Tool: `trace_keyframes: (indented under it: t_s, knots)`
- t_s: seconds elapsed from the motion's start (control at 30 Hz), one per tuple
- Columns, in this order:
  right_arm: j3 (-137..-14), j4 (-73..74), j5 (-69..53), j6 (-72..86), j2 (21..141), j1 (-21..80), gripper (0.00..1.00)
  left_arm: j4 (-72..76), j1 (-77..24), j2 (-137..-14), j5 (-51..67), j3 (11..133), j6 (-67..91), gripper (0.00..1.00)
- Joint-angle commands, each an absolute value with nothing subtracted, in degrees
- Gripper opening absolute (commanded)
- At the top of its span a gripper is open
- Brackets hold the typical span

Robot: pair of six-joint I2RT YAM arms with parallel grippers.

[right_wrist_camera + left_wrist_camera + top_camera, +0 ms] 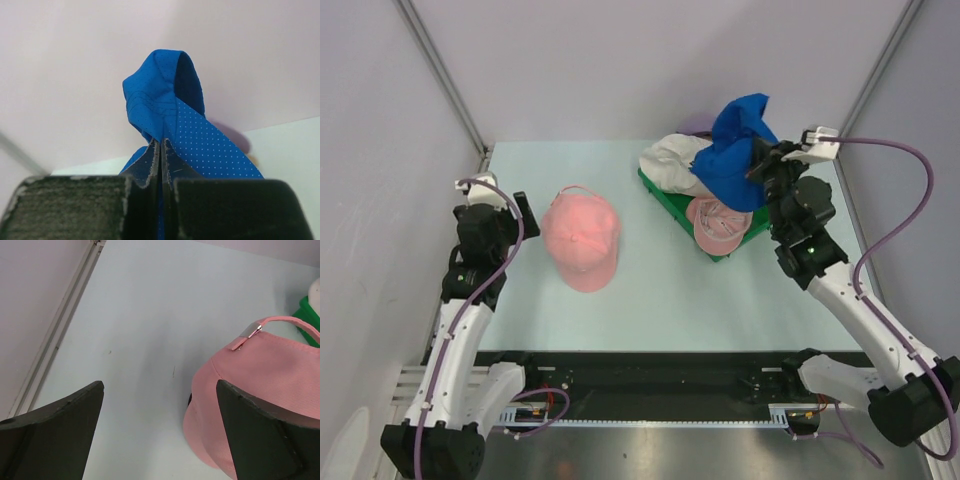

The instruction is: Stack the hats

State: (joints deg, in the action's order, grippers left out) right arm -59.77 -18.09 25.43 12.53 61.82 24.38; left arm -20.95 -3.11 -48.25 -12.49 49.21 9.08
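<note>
A pink hat (582, 238) lies on the pale table left of centre, with its strap and metal buckle showing in the left wrist view (265, 375). My left gripper (525, 212) (160, 385) stands open just left of it, its right finger over the hat's edge and nothing held. The royal blue hat (735, 150) (170, 95) hangs lifted above the tray, with my right gripper (760, 160) (161, 142) shut on its fabric. A white hat (672, 165) and a second pink hat (718, 222) rest on the green tray (668, 205). A lavender hat (695, 125) peeks out behind.
The tray sits at the back right of the table; its corner (309, 315) shows at the right of the left wrist view. White walls and metal frame rails (445, 75) close in the table on the left, back and right.
</note>
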Motion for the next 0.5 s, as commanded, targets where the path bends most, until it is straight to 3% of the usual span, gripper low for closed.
trace_keyframes:
  t_s: [0.0,0.47]
  knots:
    - [-60.64,-16.18,21.37,12.30,59.59,31.45,0.00,-20.83,-3.69,-46.15,-15.72,52.03,10.55,1.00]
    - [-67.50,-15.11,5.19,14.59,61.96,50.62,0.00,-21.70,-3.69,-43.77,-13.19,59.49,12.48,1.00]
